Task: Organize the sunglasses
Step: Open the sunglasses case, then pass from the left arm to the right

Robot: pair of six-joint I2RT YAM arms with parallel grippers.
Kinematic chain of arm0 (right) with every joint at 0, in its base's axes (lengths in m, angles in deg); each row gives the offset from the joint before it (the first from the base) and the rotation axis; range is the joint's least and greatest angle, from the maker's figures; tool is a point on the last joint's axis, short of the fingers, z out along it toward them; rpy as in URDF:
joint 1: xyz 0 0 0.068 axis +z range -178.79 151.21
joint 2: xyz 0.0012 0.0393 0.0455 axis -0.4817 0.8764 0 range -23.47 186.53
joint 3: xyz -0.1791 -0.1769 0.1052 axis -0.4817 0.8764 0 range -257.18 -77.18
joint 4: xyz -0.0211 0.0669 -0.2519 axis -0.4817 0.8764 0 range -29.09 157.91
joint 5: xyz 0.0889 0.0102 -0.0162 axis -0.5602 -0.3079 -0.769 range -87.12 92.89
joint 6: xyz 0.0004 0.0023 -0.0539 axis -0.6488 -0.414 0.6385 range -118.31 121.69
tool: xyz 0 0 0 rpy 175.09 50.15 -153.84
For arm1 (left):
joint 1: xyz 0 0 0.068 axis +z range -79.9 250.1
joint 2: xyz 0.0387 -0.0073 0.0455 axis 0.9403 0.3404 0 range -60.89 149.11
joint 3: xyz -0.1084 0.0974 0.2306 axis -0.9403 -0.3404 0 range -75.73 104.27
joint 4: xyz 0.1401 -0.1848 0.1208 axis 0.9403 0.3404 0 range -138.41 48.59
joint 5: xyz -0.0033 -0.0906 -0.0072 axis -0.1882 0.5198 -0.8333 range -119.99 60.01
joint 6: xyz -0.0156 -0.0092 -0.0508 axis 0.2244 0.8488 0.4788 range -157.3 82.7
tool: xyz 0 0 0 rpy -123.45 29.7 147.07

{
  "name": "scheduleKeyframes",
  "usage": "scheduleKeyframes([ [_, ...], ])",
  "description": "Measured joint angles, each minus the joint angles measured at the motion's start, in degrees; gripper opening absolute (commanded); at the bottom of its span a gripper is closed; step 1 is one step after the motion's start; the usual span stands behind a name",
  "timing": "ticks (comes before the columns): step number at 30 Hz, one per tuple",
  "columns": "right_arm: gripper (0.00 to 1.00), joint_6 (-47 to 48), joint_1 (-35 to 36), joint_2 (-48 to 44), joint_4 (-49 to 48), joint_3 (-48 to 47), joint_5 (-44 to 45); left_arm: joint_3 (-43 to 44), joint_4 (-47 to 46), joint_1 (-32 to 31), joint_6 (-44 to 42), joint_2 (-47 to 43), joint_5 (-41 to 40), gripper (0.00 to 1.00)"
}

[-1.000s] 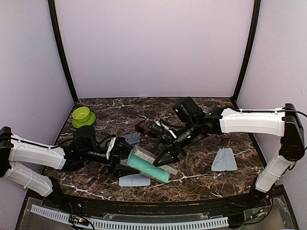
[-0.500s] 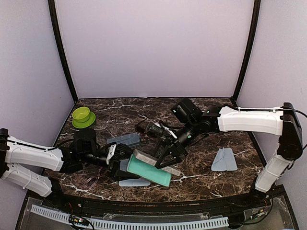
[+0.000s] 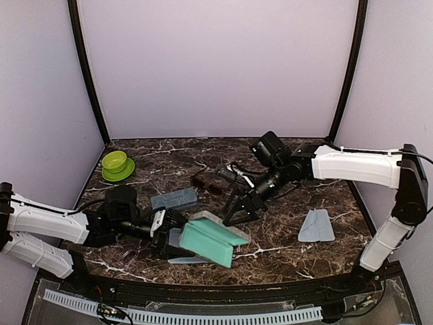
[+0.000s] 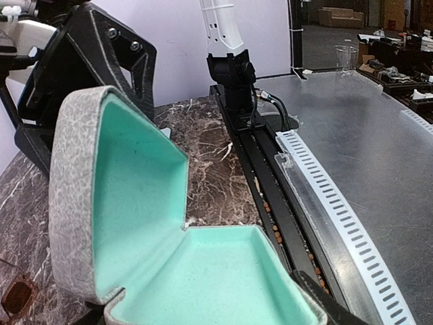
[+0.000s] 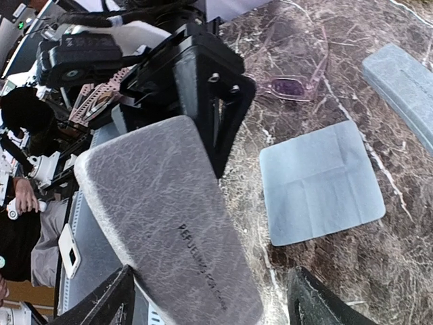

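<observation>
Item count on the worktop:
- Sunglasses: two pairs, a dark reddish-brown pair (image 3: 205,181) at centre and a purple-tinted pair (image 5: 292,87) near left.
- Cases: two, an open grey case (image 3: 210,240) with teal lining and a closed blue-grey case (image 3: 174,199).
- Cloths clearly visible: two, a right cloth (image 3: 316,225) and a near cloth (image 5: 318,181).
- Green bowl (image 3: 115,161): one, far left.

Marble table (image 3: 284,203): case (image 3: 174,199), cloth (image 3: 316,225), sunglasses (image 5: 291,87), bowl (image 3: 116,162)
</observation>
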Motion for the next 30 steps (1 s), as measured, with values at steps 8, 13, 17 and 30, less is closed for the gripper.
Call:
scheduleKeyframes([
  [8,0.80,-0.57,-0.61,-0.90,0.57,-1.51,5.68,-0.42,0.07,-0.66,1.51,-0.33,-0.74,0.00],
  [13,0.82,-2.60,-0.74,-8.17,-1.11,1.46,10.91,-0.66,-1.97,-0.66,5.57,-0.28,-4.70,0.00],
  [17,0.83,-4.48,-0.42,-14.36,-2.86,3.98,15.08,-0.66,-3.78,-0.66,8.24,0.04,-7.17,0.00],
  [30,0.60,-4.24,7.67,-12.74,-2.93,5.68,32.83,0.02,-8.07,-0.66,15.85,2.95,-8.15,0.00],
])
